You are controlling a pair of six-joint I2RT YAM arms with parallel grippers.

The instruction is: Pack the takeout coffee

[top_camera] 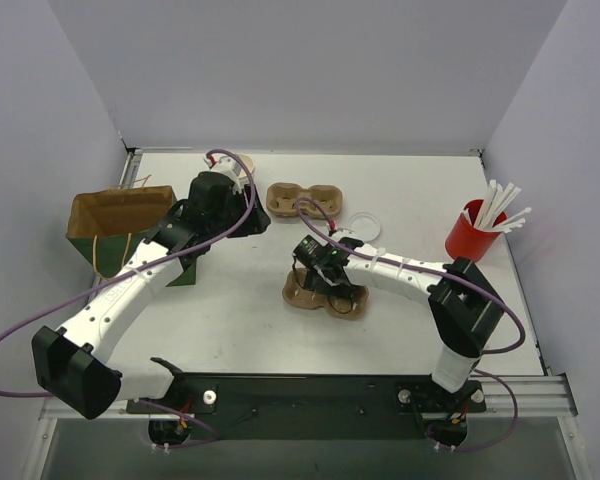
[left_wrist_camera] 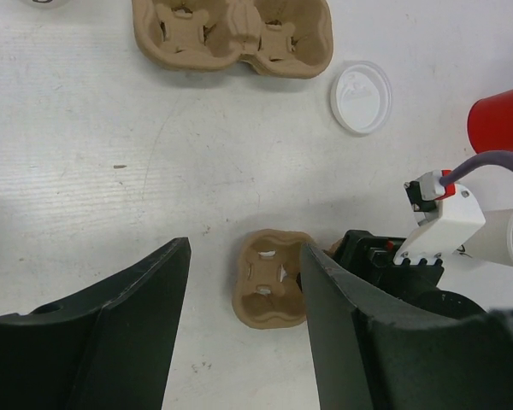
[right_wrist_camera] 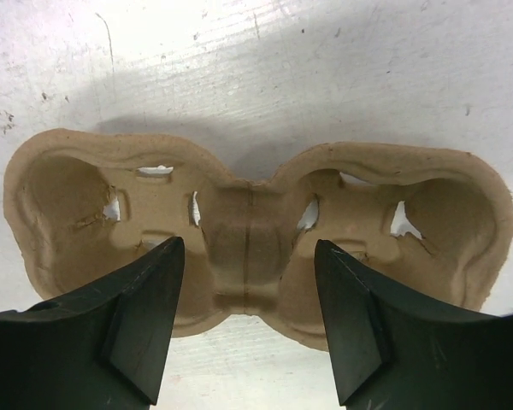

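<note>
A white paper cup (top_camera: 246, 165), tan inside, stands at the back of the table, partly hidden behind my left wrist; only a sliver of it (left_wrist_camera: 43, 2) shows in the left wrist view. A loose whitish lid (top_camera: 365, 226) lies flat right of centre and also shows in the left wrist view (left_wrist_camera: 361, 96). My left gripper (top_camera: 242, 218) is open and empty, held high over the table (left_wrist_camera: 246, 248). My right gripper (top_camera: 320, 268) is open, its jaws straddling the middle of a brown cup carrier (right_wrist_camera: 256, 222) without closing on it (right_wrist_camera: 248, 248).
A second empty brown carrier (top_camera: 302, 198) lies at the back centre. The near carrier (top_camera: 325, 292) holds no cups. A green paper bag (top_camera: 115, 215) stands open at the left. A red cup of white straws (top_camera: 470, 232) stands at the right.
</note>
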